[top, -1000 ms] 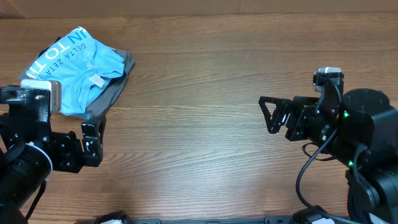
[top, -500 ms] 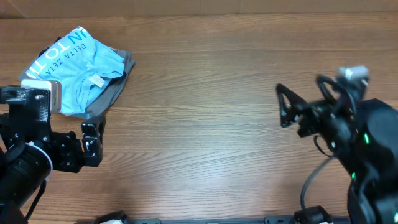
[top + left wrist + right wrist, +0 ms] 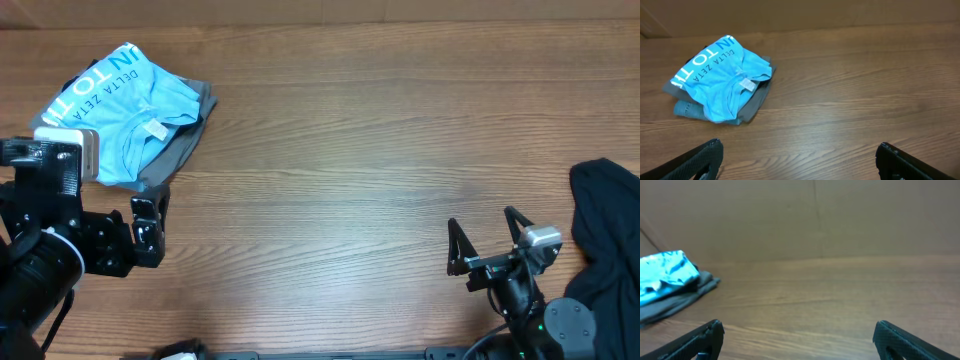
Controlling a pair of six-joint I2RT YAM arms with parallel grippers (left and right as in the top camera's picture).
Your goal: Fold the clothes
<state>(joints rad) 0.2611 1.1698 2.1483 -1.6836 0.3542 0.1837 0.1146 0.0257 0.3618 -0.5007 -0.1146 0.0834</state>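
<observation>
A folded light-blue T-shirt [image 3: 120, 105] with pale text lies on top of a grey piece [image 3: 188, 135] at the table's far left. The left wrist view shows the shirt [image 3: 720, 70], the grey piece [image 3: 756, 97] and a denim-blue piece [image 3: 686, 108] under it. A crumpled black garment [image 3: 605, 235] lies at the right edge. My left gripper [image 3: 150, 225] is open and empty, just in front of the stack; its jaws [image 3: 800, 160] stand wide apart. My right gripper [image 3: 484, 232] is open and empty near the front edge, left of the black garment. Its wrist view shows the distant stack [image 3: 665, 275].
The wooden table [image 3: 340, 150] runs wide between the stack and the black garment. A brown wall [image 3: 815, 215] stands behind the table's far edge. The arm bases sit at the front left and front right corners.
My right arm has pulled back from the middle right to the front edge, uncovering the black garment at the right edge. The left arm and the stack have not moved.
</observation>
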